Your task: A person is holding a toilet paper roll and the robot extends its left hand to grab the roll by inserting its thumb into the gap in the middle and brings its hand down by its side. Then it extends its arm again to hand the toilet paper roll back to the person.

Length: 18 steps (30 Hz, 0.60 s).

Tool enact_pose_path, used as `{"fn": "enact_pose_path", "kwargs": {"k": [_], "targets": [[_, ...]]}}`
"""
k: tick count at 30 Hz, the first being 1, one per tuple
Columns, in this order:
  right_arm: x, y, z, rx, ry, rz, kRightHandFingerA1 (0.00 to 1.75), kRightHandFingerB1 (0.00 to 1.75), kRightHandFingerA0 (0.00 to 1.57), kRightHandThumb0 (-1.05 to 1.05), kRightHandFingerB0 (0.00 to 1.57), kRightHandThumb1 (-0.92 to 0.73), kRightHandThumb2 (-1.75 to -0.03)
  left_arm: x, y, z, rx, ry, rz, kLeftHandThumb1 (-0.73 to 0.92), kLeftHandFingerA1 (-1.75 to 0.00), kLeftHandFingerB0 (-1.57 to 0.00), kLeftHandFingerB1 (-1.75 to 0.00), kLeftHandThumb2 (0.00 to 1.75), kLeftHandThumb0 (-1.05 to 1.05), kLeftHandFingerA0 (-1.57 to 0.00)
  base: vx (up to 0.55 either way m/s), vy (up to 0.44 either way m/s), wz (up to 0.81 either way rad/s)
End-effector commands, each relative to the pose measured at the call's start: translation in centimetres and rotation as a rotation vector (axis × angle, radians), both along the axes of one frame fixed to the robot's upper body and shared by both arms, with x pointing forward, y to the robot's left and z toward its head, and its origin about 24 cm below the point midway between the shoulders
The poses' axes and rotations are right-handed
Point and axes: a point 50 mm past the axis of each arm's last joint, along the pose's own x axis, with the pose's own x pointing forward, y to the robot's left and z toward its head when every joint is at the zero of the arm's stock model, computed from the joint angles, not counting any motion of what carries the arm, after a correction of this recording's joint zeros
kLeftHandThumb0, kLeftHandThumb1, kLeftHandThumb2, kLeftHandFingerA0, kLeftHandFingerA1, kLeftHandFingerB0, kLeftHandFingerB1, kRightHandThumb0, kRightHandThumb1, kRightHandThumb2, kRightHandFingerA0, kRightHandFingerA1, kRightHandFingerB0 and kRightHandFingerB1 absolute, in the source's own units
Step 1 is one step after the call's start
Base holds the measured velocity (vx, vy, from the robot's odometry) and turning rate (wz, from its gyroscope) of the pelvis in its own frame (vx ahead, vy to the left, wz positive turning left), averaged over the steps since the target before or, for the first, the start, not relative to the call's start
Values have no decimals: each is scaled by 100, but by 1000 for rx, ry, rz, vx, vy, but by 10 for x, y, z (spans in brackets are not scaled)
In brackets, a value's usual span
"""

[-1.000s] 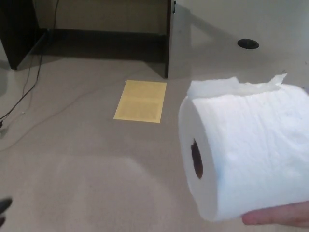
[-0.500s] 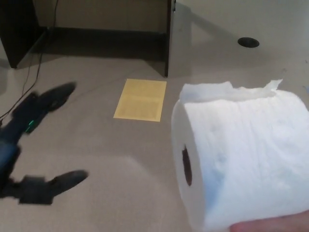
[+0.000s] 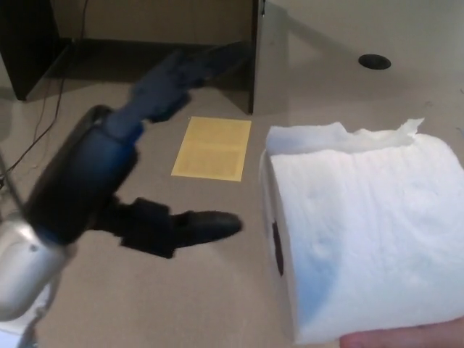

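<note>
One left hand [image 3: 123, 181], fingers spread wide, empty, near the toilet paper roll [image 3: 362, 232].

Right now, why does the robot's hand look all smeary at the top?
In the head view, the left hand is blurred by motion, most of all its upper fingers, which smear against the dark furniture; the thumb below looks sharper. The toilet paper roll is so near the camera that it looks soft and huge. The yellow sheet on the floor stays fairly crisp.
</note>
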Motion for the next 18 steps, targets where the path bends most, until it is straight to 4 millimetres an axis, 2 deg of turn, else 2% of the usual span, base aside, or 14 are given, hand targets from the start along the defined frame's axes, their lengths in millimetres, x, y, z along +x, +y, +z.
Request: {"fn": "enact_pose_path", "kwargs": {"k": [1, 5, 7, 8, 11, 12, 13, 18], "targets": [[-3, -3, 0, 6, 5, 4, 56, 42, 74, -40, 56, -64, -60, 5, -23, 3, 64, 91, -25, 40, -31, -16, -27, 52, -43, -21, 0, 0, 0], [-5, -2, -1, 1, 2, 14, 58, 42, 76, -40, 58, -64, -60, 1, -35, 2, 71, 82, -47, 37, -30, -16, -27, 51, -42, -19, 0, 0, 0], [1, 0, 1, 16, -4, 9, 59, 43, 76, -40, 58, -63, -59, 3, -39, 3, 58, 80, -63, 36, -30, -17, -27, 51, -38, -18, 0, 0, 0], [-5, -1, -1, 10, 7, 10, 58, 43, 76, -40, 57, -64, -59, 0, -42, 0, 65, 92, -67, 17, -49, 0, -47, 76, -23, 0, 0, 0, 0], [-9, -2, -3, 4, 12, 17, 57, 43, 75, -41, 57, -64, -60, -5, -47, -1, 86, 94, -69, 16, -49, -1, -47, 76, -24, -1, 0, 0, 0], [-10, -2, -3, 10, 12, 15, 55, 43, 75, -40, 57, -64, -60, -6, -48, -1, 84, 105, -76, 35, -32, -16, -27, 51, -41, -19, 0, 0, 0], [-3, -1, 0, 17, -3, 15, 54, 43, 75, -40, 57, -64, -60, -5, -50, 1, 90, 102, -79, 17, -49, -2, -48, 77, -24, -3, 0, 0, 0], [3, 0, 2, 37, -6, -2, 60, 43, 76, -40, 58, -64, -60, -5, -59, 2, 108, 90, -93, 20, -49, 0, -48, 79, -27, -1, 0, 0, 0]]}}
